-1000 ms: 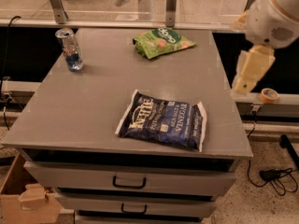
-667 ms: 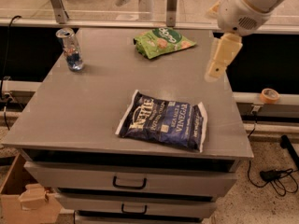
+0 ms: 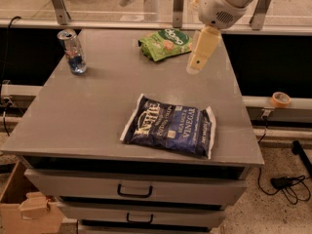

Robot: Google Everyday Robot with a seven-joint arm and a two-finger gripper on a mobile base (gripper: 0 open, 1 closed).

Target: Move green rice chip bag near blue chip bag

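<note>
Gripper (image 3: 194, 68) just beside green bag (image 3: 165, 44)

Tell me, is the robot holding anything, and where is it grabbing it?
Nothing is held. The gripper hangs empty above the table, beside the green rice chip bag, which lies flat on the table.

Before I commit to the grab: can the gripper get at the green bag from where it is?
Probably yes. The gripper hangs close beside the green bag, with nothing between them. The can and the blue bag lie well clear of that path.
</note>
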